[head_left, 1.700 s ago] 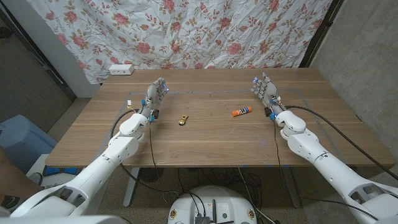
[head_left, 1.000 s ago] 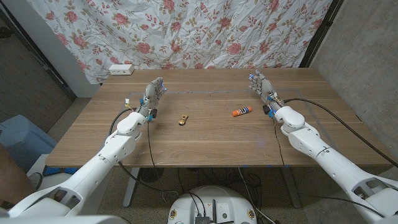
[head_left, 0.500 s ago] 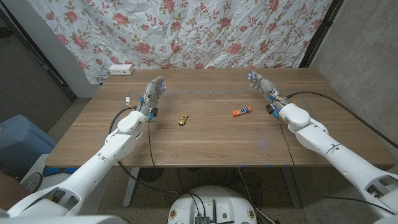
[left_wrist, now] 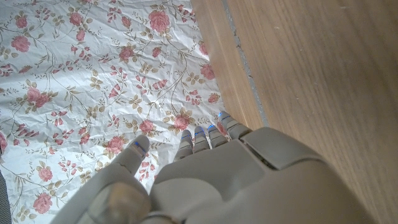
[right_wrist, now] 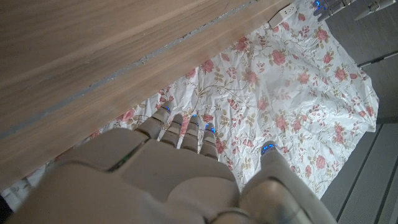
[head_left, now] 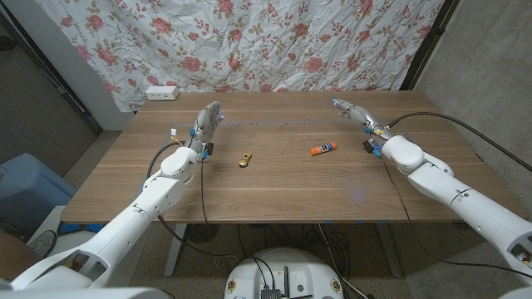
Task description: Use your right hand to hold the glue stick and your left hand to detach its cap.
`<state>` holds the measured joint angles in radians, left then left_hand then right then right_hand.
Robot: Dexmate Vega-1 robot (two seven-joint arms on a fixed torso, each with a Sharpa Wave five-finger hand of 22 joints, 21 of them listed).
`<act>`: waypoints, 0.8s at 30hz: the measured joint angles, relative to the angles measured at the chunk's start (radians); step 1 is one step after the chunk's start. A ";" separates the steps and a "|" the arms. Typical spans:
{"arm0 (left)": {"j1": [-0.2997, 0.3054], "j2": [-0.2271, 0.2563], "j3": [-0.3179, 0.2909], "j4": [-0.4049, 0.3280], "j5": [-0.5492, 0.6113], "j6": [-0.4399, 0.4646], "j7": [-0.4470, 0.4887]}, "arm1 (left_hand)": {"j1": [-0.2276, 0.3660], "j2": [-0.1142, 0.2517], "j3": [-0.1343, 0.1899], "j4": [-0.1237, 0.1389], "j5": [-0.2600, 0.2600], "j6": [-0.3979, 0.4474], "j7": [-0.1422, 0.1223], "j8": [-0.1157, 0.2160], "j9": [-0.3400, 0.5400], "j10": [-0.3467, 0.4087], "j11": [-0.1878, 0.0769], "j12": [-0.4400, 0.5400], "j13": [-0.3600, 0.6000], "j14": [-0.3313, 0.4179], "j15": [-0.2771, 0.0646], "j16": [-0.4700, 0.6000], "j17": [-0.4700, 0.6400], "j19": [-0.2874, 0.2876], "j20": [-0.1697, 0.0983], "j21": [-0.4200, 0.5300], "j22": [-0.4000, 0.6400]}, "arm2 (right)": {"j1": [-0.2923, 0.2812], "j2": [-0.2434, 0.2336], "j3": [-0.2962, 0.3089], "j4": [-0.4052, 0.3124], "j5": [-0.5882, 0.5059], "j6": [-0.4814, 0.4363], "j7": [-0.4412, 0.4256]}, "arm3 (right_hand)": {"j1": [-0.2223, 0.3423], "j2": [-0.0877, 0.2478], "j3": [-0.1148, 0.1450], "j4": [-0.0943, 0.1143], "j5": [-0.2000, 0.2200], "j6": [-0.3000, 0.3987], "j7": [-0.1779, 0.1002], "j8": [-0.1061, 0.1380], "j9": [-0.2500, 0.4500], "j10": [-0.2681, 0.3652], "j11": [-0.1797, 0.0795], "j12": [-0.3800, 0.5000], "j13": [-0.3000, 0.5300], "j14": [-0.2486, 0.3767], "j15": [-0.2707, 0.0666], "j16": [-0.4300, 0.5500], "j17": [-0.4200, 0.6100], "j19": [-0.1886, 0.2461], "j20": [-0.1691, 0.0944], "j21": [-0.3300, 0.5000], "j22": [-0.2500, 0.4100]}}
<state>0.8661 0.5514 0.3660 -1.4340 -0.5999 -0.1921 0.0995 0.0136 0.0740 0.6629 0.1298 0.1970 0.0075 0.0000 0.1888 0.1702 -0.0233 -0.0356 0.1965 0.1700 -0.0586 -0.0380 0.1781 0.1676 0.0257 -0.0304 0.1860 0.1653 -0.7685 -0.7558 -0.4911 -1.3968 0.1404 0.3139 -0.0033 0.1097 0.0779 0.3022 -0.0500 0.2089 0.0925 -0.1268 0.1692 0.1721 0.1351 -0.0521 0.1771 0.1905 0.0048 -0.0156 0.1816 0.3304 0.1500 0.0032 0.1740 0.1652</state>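
The glue stick (head_left: 322, 149), orange with a white and blue cap end, lies on the wooden table (head_left: 274, 187) right of centre. My right hand (head_left: 357, 118) is raised behind and to the right of it, fingers apart, holding nothing. My left hand (head_left: 204, 124) stands at the left of the table with its fingers spread and nothing in it. In the wrist views, the fingers of the left hand (left_wrist: 205, 174) and of the right hand (right_wrist: 168, 168) point toward the floral backdrop.
A small gold object (head_left: 243, 160) lies near the table's middle, between the left hand and the glue stick. A white power strip (head_left: 162, 92) sits at the back left corner. A floral cloth (head_left: 249, 41) hangs behind the table.
My right arm has swung outward to the right, with the hand now turned at about the same height above the table. The left hand has barely shifted. The glue stick has not moved.
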 measured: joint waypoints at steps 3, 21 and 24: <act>0.006 0.001 0.000 -0.015 0.001 0.007 0.012 | 0.000 0.000 0.000 0.000 0.000 0.000 0.000 0.000 0.000 0.000 0.000 0.000 0.000 0.004 0.004 0.000 0.000 0.000 0.000 0.000 0.000 | 0.008 -0.017 -0.007 0.000 -0.037 0.014 0.006 | 0.000 0.000 -0.001 -0.001 0.000 -0.024 -0.009 0.000 0.000 -0.016 -0.002 0.000 0.000 -0.008 0.006 0.000 -0.006 -0.001 0.018 0.003 0.000; 0.035 0.002 -0.012 -0.060 0.002 0.037 0.067 | 0.000 0.000 0.004 -0.004 0.000 0.007 0.000 0.000 0.000 0.014 0.000 0.000 0.000 0.013 0.006 0.000 0.000 0.004 -0.004 0.008 0.000 | 0.052 -0.094 -0.050 -0.015 -0.288 -0.010 0.043 | 0.021 0.005 0.011 -0.047 -0.014 -0.120 -0.038 0.000 0.000 -0.070 -0.023 0.000 -0.005 -0.089 0.018 0.000 -0.042 -0.071 0.031 0.004 0.000; 0.035 0.004 -0.012 -0.061 -0.003 0.040 0.069 | 0.000 0.000 0.004 -0.004 0.000 0.007 0.000 0.000 0.000 0.014 0.000 0.000 0.000 0.014 0.008 0.000 0.000 0.004 -0.004 0.008 0.000 | 0.070 -0.129 -0.066 -0.050 -0.315 -0.019 0.050 | 0.029 -0.003 0.014 -0.049 -0.014 -0.127 -0.045 0.000 0.000 -0.075 -0.025 0.000 -0.005 -0.092 0.021 0.000 -0.043 -0.070 0.031 0.004 0.000</act>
<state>0.9012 0.5551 0.3540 -1.4946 -0.6032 -0.1524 0.1688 0.0136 0.0740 0.6667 0.1261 0.1970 0.0146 0.0000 0.1888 0.1701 -0.0090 -0.0357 0.1965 0.1699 -0.0444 -0.0304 0.1781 0.1677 0.0293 -0.0340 0.1938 0.1652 -0.6988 -0.8847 -0.5573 -1.4471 -0.1743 0.2953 0.0471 0.1387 0.0753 0.3160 -0.0994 0.1944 -0.0345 -0.1717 0.1693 0.1723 0.0602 -0.0769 0.1771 0.1859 -0.0876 0.0054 0.1816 0.2869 0.0797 0.0339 0.1780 0.1651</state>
